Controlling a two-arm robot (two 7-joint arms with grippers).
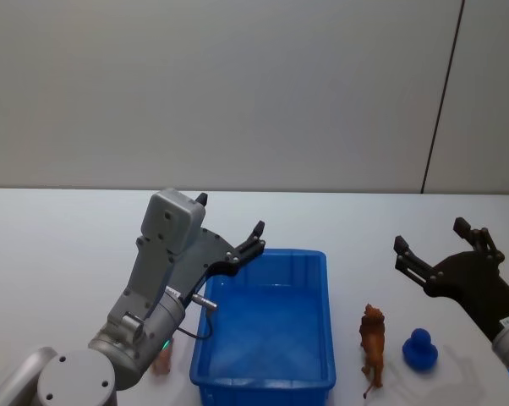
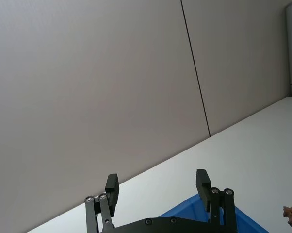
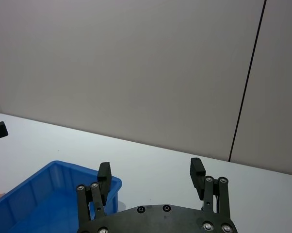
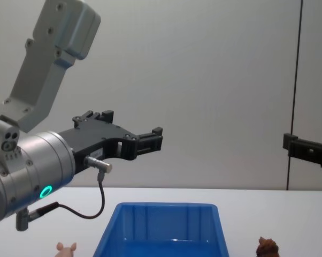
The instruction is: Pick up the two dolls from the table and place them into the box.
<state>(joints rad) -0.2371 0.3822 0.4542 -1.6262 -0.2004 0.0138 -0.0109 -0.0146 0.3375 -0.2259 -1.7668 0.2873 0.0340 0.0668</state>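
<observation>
Blue box (image 1: 263, 387) on the white surface (image 1: 68, 254); we see the pink doll (image 1: 162, 364) left of it, the dark blue doll (image 1: 420, 349) right, past a brown lion figure (image 1: 373, 342). Left hand (image 1: 231, 214) and right hand (image 1: 430, 234) hang raised, fingers apart, empty.

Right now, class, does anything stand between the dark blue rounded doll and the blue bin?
Yes: a brown lion-like toy figure stands on the table between the dark blue rounded doll and the bright blue plastic bin. The right gripper hovers open nearby.
</observation>
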